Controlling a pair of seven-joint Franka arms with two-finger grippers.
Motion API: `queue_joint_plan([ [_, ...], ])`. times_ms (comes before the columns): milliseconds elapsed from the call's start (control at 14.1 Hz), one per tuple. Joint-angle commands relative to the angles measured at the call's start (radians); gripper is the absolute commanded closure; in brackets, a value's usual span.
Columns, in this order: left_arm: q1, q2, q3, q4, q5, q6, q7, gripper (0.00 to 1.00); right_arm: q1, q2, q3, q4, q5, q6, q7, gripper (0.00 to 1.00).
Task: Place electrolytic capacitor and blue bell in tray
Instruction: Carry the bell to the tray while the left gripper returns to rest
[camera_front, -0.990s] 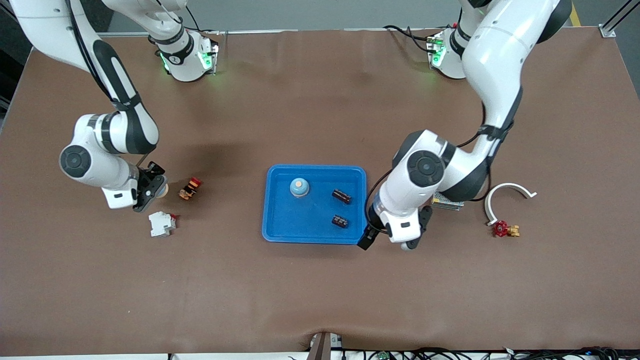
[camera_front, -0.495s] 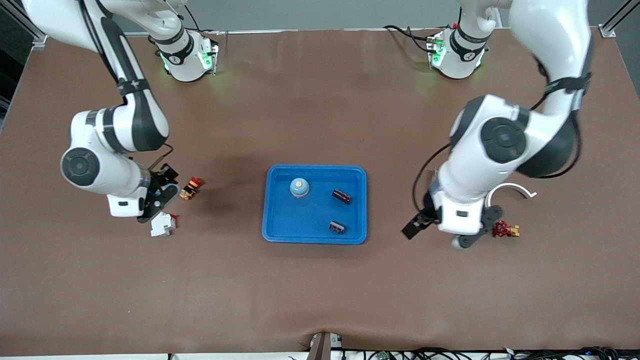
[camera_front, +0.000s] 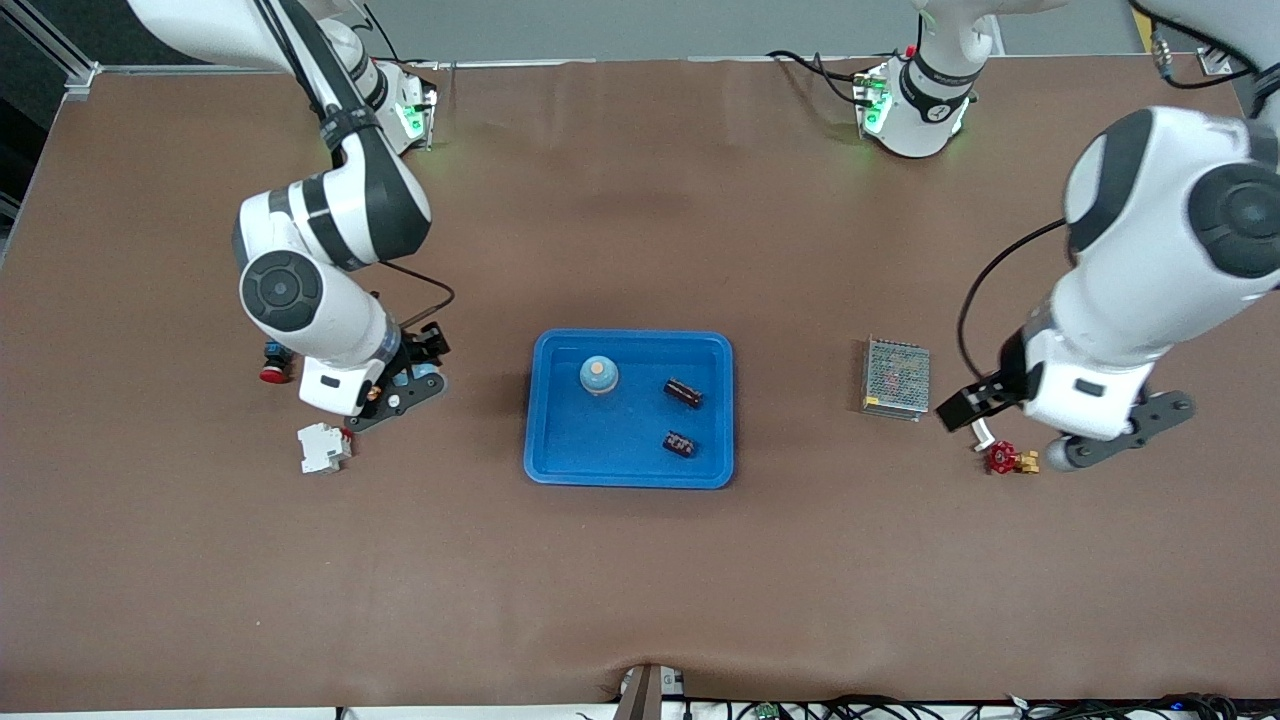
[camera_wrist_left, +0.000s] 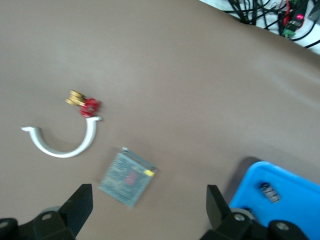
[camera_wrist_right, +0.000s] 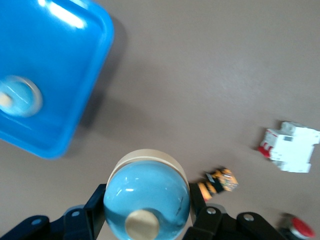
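My right claw (camera_front: 405, 385), at the frame's middle left, is clamped on a blue bell (camera_wrist_right: 146, 202). My left claw (camera_front: 1070, 425), at the right edge, hangs spread wide, holding nothing.

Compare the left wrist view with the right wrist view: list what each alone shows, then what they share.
Left wrist only: the mesh box, the white arc, the red valve, a capacitor in the tray, and the open left hand above the table.
Right wrist only: the right hand shut on a blue bell, a second bell in the tray, the white breaker, an orange part and a red button.
Both: the blue tray and the brown table.
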Motion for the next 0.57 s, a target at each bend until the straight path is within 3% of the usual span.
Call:
queue_joint_plan([
  [0, 0.063, -0.067, -0.004, -0.031, -0.008, -0.055, 0.137, 0.0, 0.038, 0.063, -0.01, 0.097, 0.029, 0.014, 0.145, 0.57],
  [495, 0.103, -0.174, 0.019, -0.043, -0.011, -0.137, 0.325, 0.0, 0.177, 0.176, -0.009, 0.117, 0.03, 0.241, 0.567, 0.58],
])
